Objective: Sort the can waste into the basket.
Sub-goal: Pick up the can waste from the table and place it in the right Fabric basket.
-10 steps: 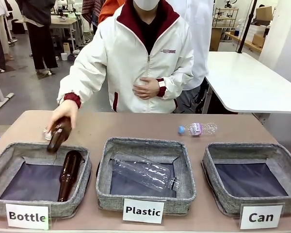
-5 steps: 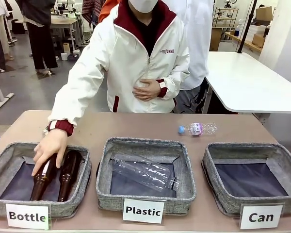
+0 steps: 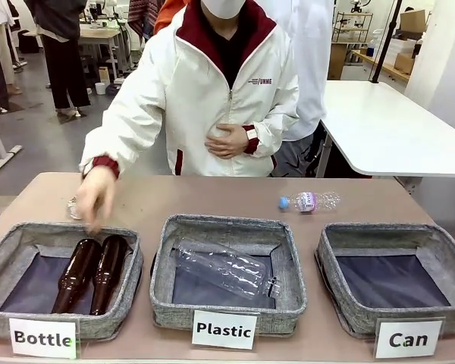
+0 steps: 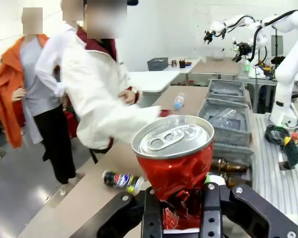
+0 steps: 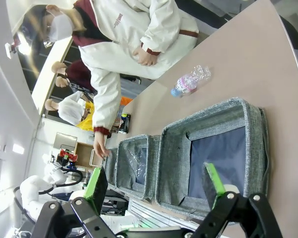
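In the left wrist view my left gripper (image 4: 181, 208) is shut on a crushed shiny red can (image 4: 176, 158), held upright with its silver top facing the camera. A dark can with multicoloured print (image 4: 120, 180) lies on the table beyond it. The grey basket labelled "Can" (image 3: 440, 250) stands at the front right with nothing in it; it is also the farthest basket (image 4: 227, 85) in the left wrist view. My right gripper (image 5: 155, 184) hangs open off to the side of that basket (image 5: 248, 114), nothing between its green pads.
The person's hand (image 3: 95, 197) hovers over the "Bottle" basket (image 3: 4, 258), which holds two brown bottles (image 3: 91, 273). The "Plastic" basket (image 3: 163, 265) holds a clear bottle (image 3: 224, 269). A small plastic bottle (image 3: 309, 202) lies on the table behind the baskets.
The person laid a second brown bottle in the "Bottle" basket beside the first, let it go, and lifted the hand back above the basket's far rim.
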